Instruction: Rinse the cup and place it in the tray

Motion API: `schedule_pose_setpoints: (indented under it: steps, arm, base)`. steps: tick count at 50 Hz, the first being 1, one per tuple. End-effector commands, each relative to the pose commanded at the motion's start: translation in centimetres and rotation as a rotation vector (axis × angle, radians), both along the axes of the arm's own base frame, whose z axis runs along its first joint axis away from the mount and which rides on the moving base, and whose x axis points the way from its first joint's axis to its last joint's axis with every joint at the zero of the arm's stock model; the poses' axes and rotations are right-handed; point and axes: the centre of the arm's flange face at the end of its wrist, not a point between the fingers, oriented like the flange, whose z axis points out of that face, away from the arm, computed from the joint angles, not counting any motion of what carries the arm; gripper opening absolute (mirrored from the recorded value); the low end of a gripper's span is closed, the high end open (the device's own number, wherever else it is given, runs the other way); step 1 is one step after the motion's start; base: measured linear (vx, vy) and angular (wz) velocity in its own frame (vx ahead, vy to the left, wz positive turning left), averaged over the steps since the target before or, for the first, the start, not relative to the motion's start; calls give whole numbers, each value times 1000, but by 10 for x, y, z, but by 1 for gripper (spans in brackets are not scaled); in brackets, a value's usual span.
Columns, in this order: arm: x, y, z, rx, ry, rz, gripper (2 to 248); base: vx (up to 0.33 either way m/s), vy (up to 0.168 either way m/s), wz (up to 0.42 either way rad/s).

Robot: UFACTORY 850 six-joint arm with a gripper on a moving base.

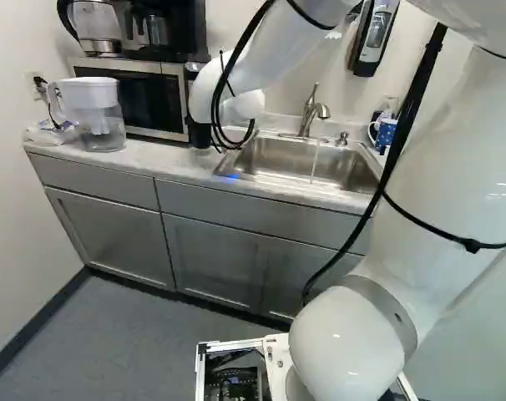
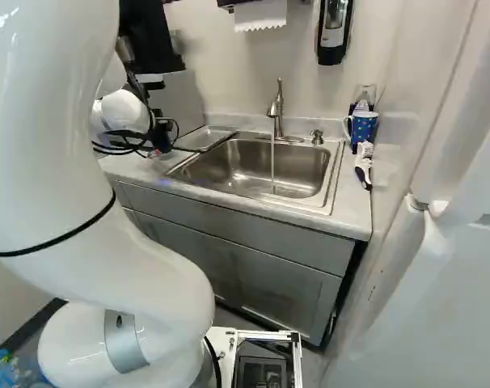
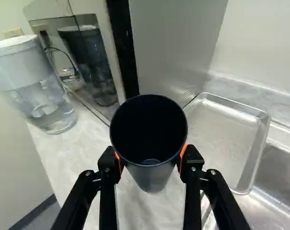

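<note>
My tool (image 3: 149, 161) is closed on the cup (image 3: 149, 139), its orange pads (image 3: 182, 157) pressing from two opposite sides below the rim. That grip makes sense to me: it leaves the mouth free, so water can enter and run out without meeting my fingers. The mouth faces my wrist camera. I have the cup over the worktop (image 3: 71, 153), but whether its base touches I cannot tell, nor whether the inside is wet.

Just beside the cup lies the tray (image 3: 221, 139), between the microwave (image 3: 173, 43) and the sink (image 2: 229, 179). I take it to be set there so the rinsed cup has a short trip and its drips land on metal. Water (image 2: 272, 166) runs from the tap (image 2: 277, 113) into the basin, so I judge rinsing to be the next step, if it is not done.

As for room, the microwave's flat side stands close ahead of me, so I would draw away from it before swinging across. The tray has a raised lip; I should lift the cup's base over that, then over the sink's rim. The basin offers open space under the stream, though the spout could catch a cup carried too high. The pitcher (image 3: 37, 86) stands apart on the opposite side, off that path.
</note>
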Motion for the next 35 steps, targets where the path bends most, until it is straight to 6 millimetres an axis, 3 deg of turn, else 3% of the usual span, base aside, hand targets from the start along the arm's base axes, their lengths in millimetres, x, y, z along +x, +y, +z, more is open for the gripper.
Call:
schedule_pose_setpoints:
  steps: [20, 35]
  arm:
    - [17, -28, 22, 16, -40, -63, 125]
    - [20, -51, 22, 15, -41, -108, 125]
  base:
    - [0, 0, 0]
    - [0, 0, 0]
